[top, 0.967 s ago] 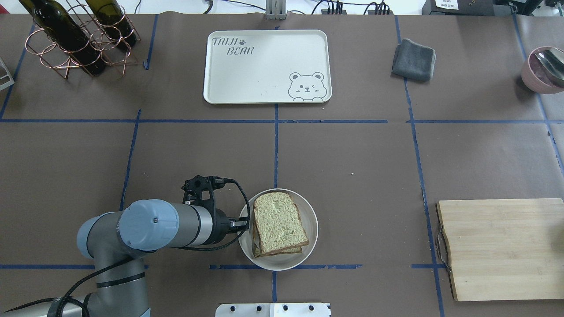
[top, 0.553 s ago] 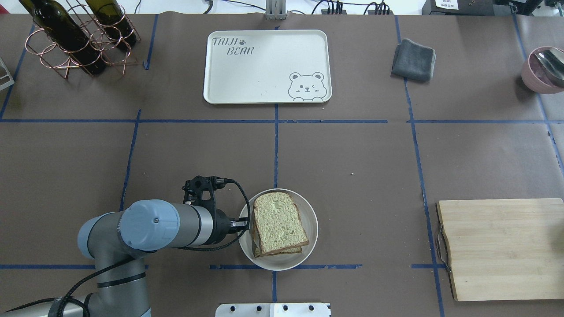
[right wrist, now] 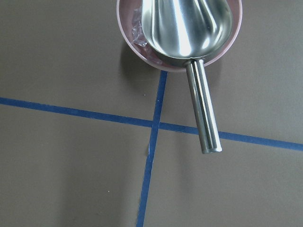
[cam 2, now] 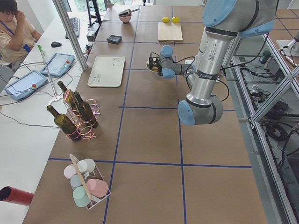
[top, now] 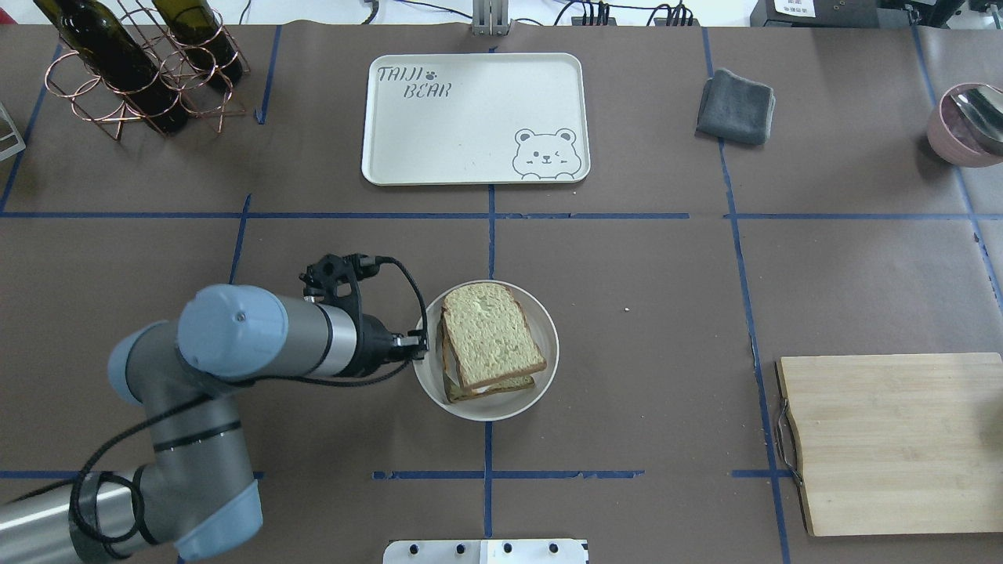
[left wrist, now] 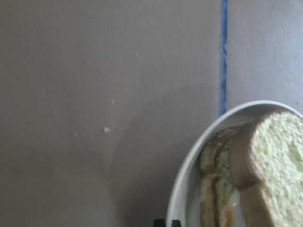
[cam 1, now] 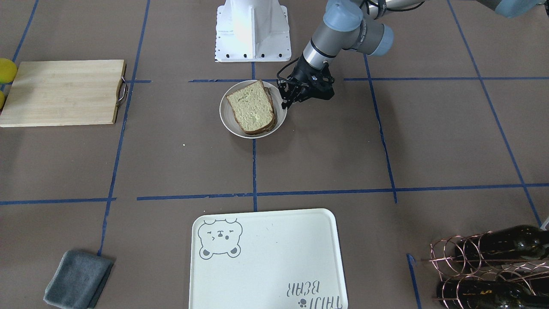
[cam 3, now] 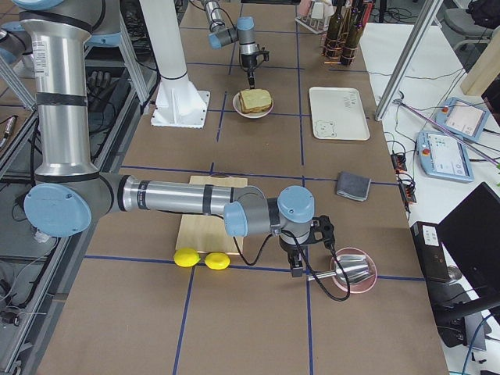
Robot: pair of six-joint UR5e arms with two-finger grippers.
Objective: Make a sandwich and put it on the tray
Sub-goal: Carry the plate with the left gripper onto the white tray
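Starting at the table's 10 o'clock corner in the overhead view, a copper wire rack [top: 133,86] of looped rings cradles dark green glass bottles [top: 110,55]. Nearer the robot, the left arm reaches across the matte brown table cover, and the left gripper [top: 415,348] pinches the thin rim of a round, smooth white plate [top: 548,333] at the plate's 9 o'clock edge. On that plate lies the sandwich [top: 490,337]: two square slices of pale, porous, speckled bread with dark brown crust, stacked slightly askew, with a glossy sliver of white egg [left wrist: 232,210] showing between them in the left wrist view. Well apart at 12 o'clock from the plate sits the tray [top: 470,117], cream, flat and rectangular with rounded corners, carrying only its grey bear drawing and lettering. Toward 1 o'clock lies a folded, soft grey cloth [top: 736,106]. At 3 o'clock rests a pale wooden cutting board [top: 893,439] with a metal handle. Beyond it a pink bowl [top: 944,141] holds a shiny steel scoop [top: 979,113]; the right gripper [cam 3: 298,269] hangs just beside the bowl, and whether its fingers are spread or pressed together cannot be told.
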